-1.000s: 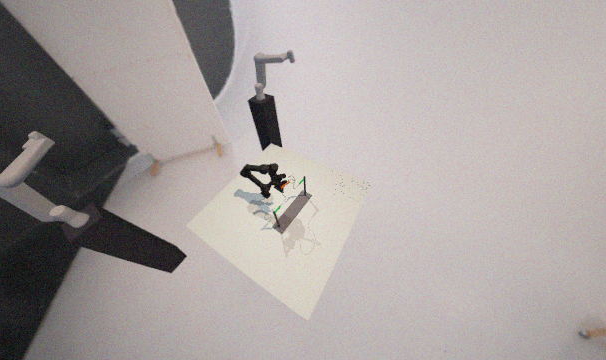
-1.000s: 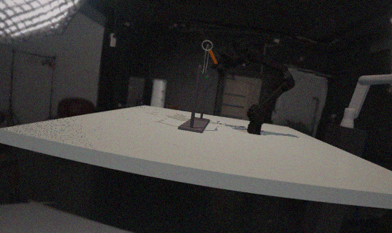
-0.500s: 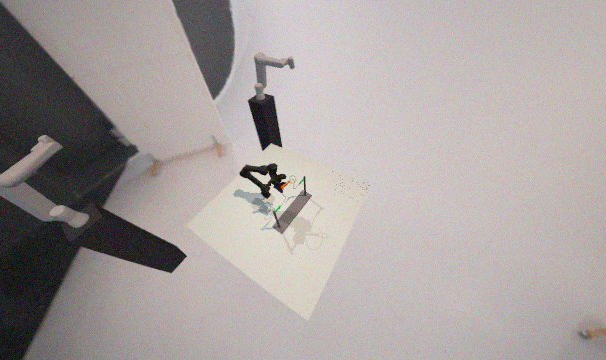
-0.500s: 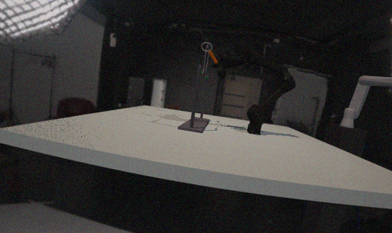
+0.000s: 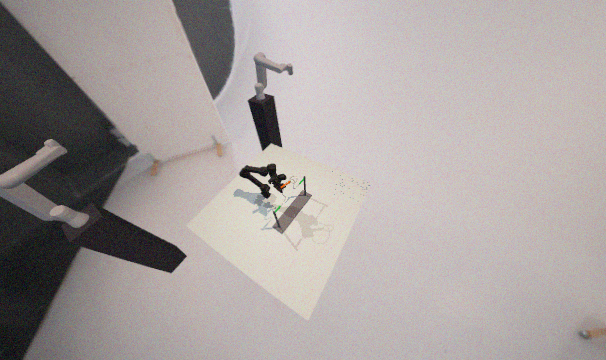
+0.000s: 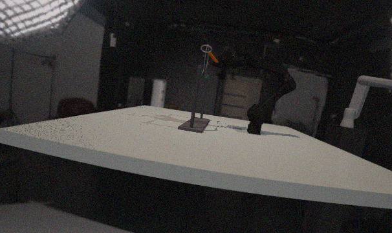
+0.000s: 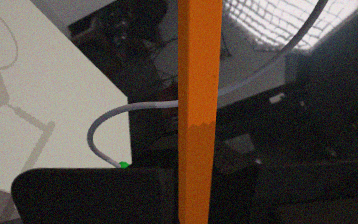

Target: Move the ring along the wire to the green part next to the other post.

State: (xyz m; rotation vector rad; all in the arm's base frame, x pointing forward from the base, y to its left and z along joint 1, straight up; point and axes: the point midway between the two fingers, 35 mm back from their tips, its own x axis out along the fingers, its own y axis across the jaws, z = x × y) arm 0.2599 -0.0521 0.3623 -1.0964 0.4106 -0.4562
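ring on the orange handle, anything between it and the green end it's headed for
No separate object shows. The gripper is shut on the orange handle, with the ring high above the base plate. Only the curving grey wire lies along the way.

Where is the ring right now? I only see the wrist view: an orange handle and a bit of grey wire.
Observer: The exterior view shows the ring high above the posts.
Operator: Does the gripper have the handle?
Observer: Yes, the gripper is shut on the handle, which slants down from the ring.
Operator: Where are the posts?
Observer: The top view shows them at either end of a dark base plate.
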